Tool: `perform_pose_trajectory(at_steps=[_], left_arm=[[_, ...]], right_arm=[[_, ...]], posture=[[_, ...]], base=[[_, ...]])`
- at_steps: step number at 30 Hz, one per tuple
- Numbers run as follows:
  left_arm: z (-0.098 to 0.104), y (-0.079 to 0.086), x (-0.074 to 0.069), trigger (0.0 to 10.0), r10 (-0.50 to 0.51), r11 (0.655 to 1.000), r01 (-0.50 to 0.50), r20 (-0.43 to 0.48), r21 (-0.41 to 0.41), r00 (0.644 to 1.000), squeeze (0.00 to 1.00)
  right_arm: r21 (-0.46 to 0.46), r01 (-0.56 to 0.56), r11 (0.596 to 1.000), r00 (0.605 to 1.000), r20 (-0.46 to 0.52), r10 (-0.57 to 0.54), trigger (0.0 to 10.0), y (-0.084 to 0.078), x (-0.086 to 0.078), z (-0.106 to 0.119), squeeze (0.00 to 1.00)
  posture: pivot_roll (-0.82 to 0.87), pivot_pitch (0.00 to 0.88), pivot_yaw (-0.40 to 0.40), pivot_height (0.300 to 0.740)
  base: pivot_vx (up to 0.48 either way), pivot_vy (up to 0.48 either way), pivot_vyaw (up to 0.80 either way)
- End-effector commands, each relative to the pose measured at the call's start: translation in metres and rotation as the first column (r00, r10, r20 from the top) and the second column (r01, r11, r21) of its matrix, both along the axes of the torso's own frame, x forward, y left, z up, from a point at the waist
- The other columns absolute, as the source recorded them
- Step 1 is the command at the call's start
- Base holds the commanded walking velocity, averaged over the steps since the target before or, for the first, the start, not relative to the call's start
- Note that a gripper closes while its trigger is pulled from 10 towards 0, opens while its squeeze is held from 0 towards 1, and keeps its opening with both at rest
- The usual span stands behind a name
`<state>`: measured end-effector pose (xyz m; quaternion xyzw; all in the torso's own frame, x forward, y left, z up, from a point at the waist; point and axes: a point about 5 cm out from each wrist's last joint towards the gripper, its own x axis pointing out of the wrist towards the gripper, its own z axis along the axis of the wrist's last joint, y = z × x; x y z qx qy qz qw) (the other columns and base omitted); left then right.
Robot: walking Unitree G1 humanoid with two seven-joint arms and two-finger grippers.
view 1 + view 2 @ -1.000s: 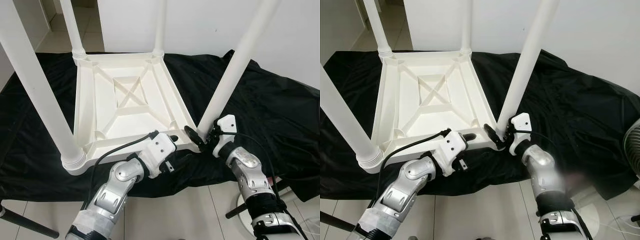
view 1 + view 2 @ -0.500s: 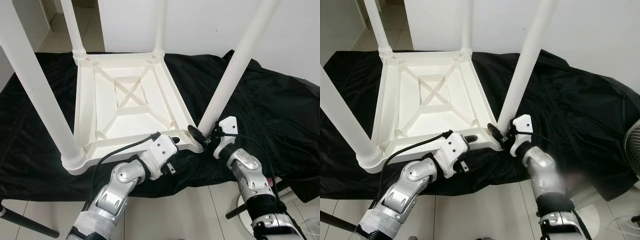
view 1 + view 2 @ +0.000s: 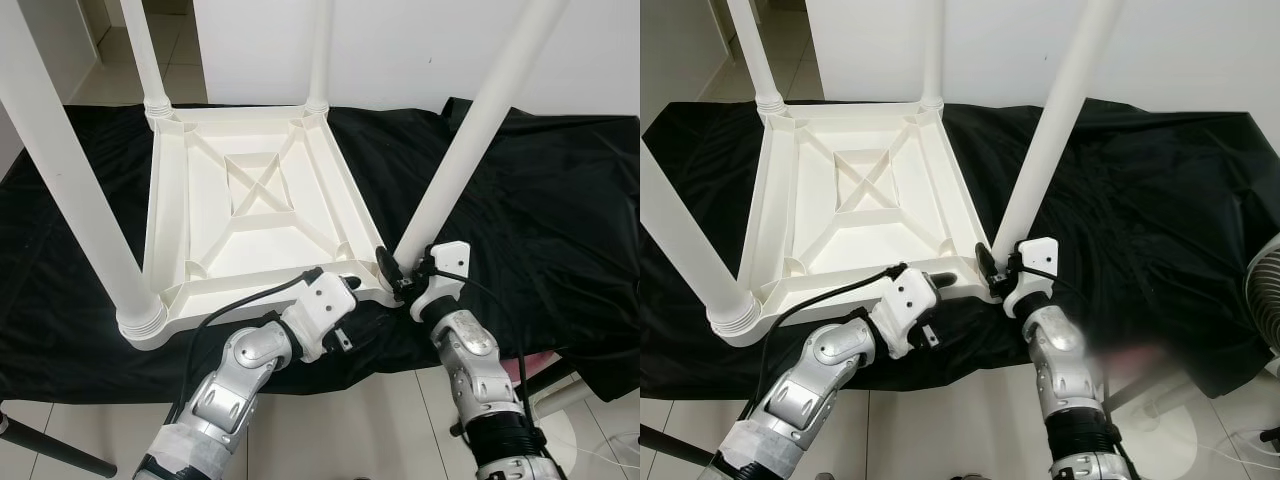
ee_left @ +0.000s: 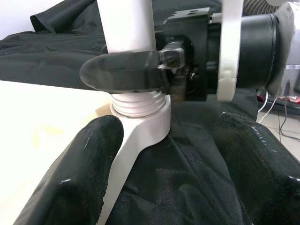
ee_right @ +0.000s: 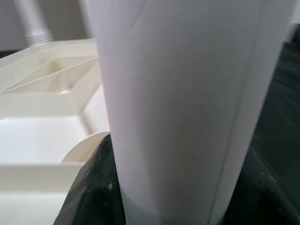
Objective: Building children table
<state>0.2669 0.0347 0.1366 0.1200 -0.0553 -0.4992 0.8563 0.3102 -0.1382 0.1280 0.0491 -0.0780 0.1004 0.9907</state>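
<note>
White plastic children's table (image 3: 250,215) lies upside down on a black cloth (image 3: 520,190) spread over a low surface. Ribbed underside faces up, with an X-shaped brace at centre. Four white tubular legs stand up from the corners: two far legs, near-left leg (image 3: 75,190), near-right leg (image 3: 470,140), the last leaning to the right.

Right end effector (image 3: 400,275) at the base of the near-right leg, where the leg meets its threaded corner socket (image 4: 140,105). Right wrist view: leg fills the space between the two black fingers (image 5: 84,197), which sit against either side of it — closed on the leg. Left wrist view confirms one right finger (image 4: 124,70) lying across the leg just above the ribbed collar.

Left end effector (image 3: 358,312) sits at the near edge of the tabletop, just left of that same corner. Its fingers (image 4: 82,173) are spread wide apart; one rests by the tabletop rim, the other over the cloth. Nothing held.

Pale tiled floor (image 3: 330,440) below the near edge of the cloth.
</note>
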Motion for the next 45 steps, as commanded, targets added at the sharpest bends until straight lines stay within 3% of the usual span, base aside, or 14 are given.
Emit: perform_pose_trajectory(at_steps=[1, 7, 10, 12, 24, 25, 26, 27, 35, 39, 40, 41, 45], left_arm=[[-0.002, -0.001, -0.001, 10.0, 0.009, 1.000, -0.009, 0.010, 0.013, 1.000, 0.00], [-0.002, -0.001, -0.002, 10.0, 0.011, 1.000, -0.011, 0.010, 0.013, 1.000, 0.00], [-0.002, 0.000, -0.002, 10.0, 0.012, 1.000, -0.012, 0.009, 0.013, 1.000, 0.00], [-0.002, -0.001, -0.002, 10.0, 0.013, 1.000, -0.013, 0.009, 0.013, 1.000, 0.00], [-0.002, -0.001, -0.002, 10.0, 0.012, 1.000, -0.012, 0.011, 0.012, 1.000, 0.00], [-0.002, -0.001, -0.002, 10.0, 0.012, 1.000, -0.012, 0.011, 0.012, 1.000, 0.00], [-0.002, -0.001, -0.002, 10.0, 0.012, 1.000, -0.012, 0.011, 0.012, 1.000, 0.00], [-0.002, -0.001, -0.002, 10.0, 0.012, 1.000, -0.012, 0.011, 0.013, 1.000, 0.00], [-0.002, -0.002, -0.002, 10.0, 0.011, 1.000, -0.011, 0.012, 0.013, 1.000, 0.00], [-0.002, -0.002, -0.002, 10.0, 0.013, 1.000, -0.014, 0.010, 0.011, 1.000, 0.00], [-0.002, -0.002, -0.002, 10.0, 0.013, 1.000, -0.013, 0.011, 0.011, 1.000, 0.00], [-0.002, -0.002, -0.002, 10.0, 0.013, 1.000, -0.013, 0.009, 0.010, 1.000, 0.00], [-0.003, -0.003, -0.004, 10.0, 0.008, 1.000, -0.008, 0.006, 0.008, 1.000, 0.00]], right_arm=[[0.070, 0.103, 0.992, 0.993, -0.065, -0.099, 10.0, 0.002, -0.002, -0.008, 0.00], [0.087, 0.212, 0.973, 0.975, -0.086, -0.205, 10.0, 0.010, -0.004, -0.010, 0.00], [0.101, 0.380, 0.919, 0.920, -0.138, -0.366, 10.0, 0.015, -0.006, -0.010, 0.00], [0.097, 0.407, 0.908, 0.908, -0.146, -0.391, 10.0, 0.016, -0.006, -0.009, 0.00], [0.112, 0.375, 0.920, 0.923, -0.139, -0.359, 10.0, 0.021, -0.007, -0.007, 0.04], [0.131, 0.347, 0.929, 0.935, -0.127, -0.331, 10.0, 0.022, -0.008, -0.005, 0.78], [0.141, 0.333, 0.932, 0.941, -0.121, -0.317, 10.0, 0.023, -0.008, -0.003, 0.78], [0.147, 0.308, 0.940, 0.950, -0.100, -0.295, 10.0, 0.024, -0.009, -0.001, 1.00], [0.124, 0.262, 0.957, 0.965, -0.052, -0.257, 10.0, 0.019, -0.012, 0.004, 1.00], [0.126, 0.168, 0.978, 0.986, -0.026, -0.166, 10.0, 0.015, -0.018, 0.004, 1.00], [0.125, 0.119, 0.985, 0.993, -0.015, -0.118, 10.0, 0.012, -0.021, 0.003, 0.68], [0.118, 0.075, 0.990, 0.997, -0.004, -0.075, 10.0, 0.009, -0.024, 0.002, 0.00], [0.085, -0.009, 0.996, 1.000, 0.007, 0.009, 10.0, 0.004, -0.028, 0.000, 0.00]], posture=[[-0.05, 0.044, -0.062, 0.740], [-0.04, 0.044, -0.063, 0.740], [-0.04, 0.043, -0.066, 0.740], [-0.04, 0.043, -0.067, 0.740], [-0.04, 0.040, -0.065, 0.740], [-0.04, 0.040, -0.065, 0.740], [-0.04, 0.040, -0.065, 0.740], [-0.04, 0.039, -0.065, 0.740], [-0.04, 0.040, -0.067, 0.740], [-0.05, 0.044, -0.070, 0.740], [-0.05, 0.044, -0.070, 0.740], [-0.05, 0.045, -0.070, 0.740], [-0.05, 0.045, -0.070, 0.740]], base=[[0.000, 0.000, 0.00], [0.000, 0.000, 0.00], [0.000, 0.000, 0.00], [0.000, 0.000, 0.00], [0.000, 0.000, 0.00], [0.000, 0.000, 0.00], [0.000, 0.000, 0.00], [0.000, 0.000, 0.00], [0.000, 0.000, 0.00], [0.000, 0.000, 0.00], [0.000, 0.000, 0.00], [0.000, 0.000, 0.00], [0.000, 0.000, 0.00]])
